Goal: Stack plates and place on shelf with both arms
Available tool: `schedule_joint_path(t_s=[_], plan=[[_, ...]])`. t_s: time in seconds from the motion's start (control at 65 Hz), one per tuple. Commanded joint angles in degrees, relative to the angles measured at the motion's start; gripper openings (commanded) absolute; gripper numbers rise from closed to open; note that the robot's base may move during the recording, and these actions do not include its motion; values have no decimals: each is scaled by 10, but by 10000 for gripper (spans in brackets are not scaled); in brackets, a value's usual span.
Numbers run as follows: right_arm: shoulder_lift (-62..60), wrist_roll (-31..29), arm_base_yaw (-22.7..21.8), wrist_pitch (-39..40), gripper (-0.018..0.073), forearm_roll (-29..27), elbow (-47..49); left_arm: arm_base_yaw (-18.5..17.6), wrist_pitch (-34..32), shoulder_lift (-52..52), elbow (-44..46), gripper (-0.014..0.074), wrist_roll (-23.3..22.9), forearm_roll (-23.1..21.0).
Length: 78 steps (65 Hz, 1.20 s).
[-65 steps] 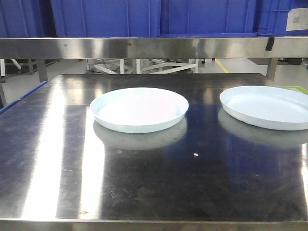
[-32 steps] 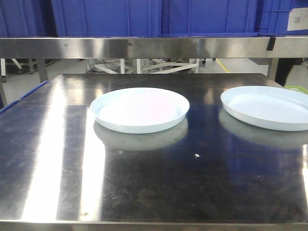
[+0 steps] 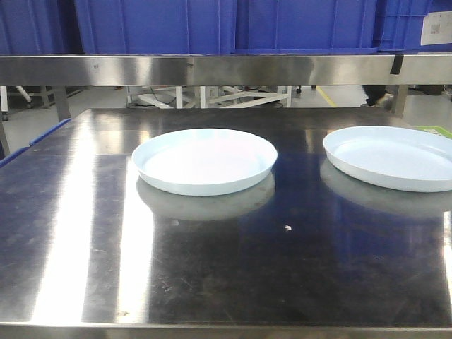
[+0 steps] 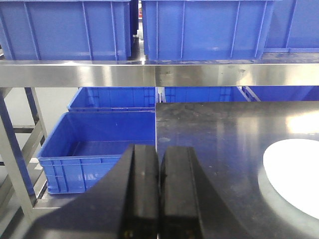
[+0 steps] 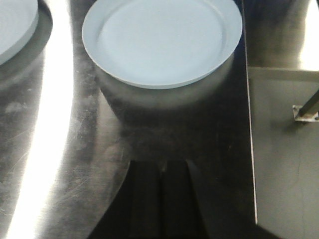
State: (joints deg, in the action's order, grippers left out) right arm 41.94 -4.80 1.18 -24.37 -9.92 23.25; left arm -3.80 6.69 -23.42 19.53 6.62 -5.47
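Two pale bluish-white plates lie apart on the steel table. The left plate (image 3: 205, 159) is near the middle, the right plate (image 3: 392, 157) at the right edge of the front view. The right plate fills the top of the right wrist view (image 5: 162, 40); the left plate's edge shows at that view's top left (image 5: 15, 25). My right gripper (image 5: 160, 169) is shut and empty, above the table in front of the right plate. My left gripper (image 4: 158, 154) is shut and empty, over the table's left edge; a plate's rim shows at the right (image 4: 294, 174). Neither gripper shows in the front view.
A steel shelf rail (image 3: 226, 69) runs across above the table's far side, with blue bins (image 3: 155, 25) standing on it. More blue bins (image 4: 97, 144) sit low beside the table's left edge. The table's right edge (image 5: 248, 124) drops to the floor.
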Motion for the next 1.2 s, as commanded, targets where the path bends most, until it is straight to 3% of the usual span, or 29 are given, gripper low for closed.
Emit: schedule_joint_path(t_s=[0.0, 0.2, 0.4, 0.6, 0.846, 0.923, 1.062, 1.185], plan=[[59, -1, -3, 2, 57, -5, 62, 1, -46, -1, 17, 82, -1, -1], [158, -1, -7, -35, 57, -22, 147, 1, -46, -1, 17, 82, -1, -1], [233, -2, -55, -87, 57, -82, 226, 1, -46, -1, 17, 82, -1, -1], [329, -23, -115, -160, 60, -71, 324, 1, -46, -1, 17, 82, -1, -1], [441, -23, -130, -217, 66, -13, 427, 1, -46, -1, 17, 82, -1, -1], [469, -23, -133, -216, 121, -12, 446, 1, -46, -1, 17, 82, -1, -1], [504, -23, -141, -212, 358, -11, 469, 1, -46, -1, 17, 82, -1, -1], [517, -23, -153, -211, 395, -14, 472, 1, -46, -1, 17, 82, -1, -1]])
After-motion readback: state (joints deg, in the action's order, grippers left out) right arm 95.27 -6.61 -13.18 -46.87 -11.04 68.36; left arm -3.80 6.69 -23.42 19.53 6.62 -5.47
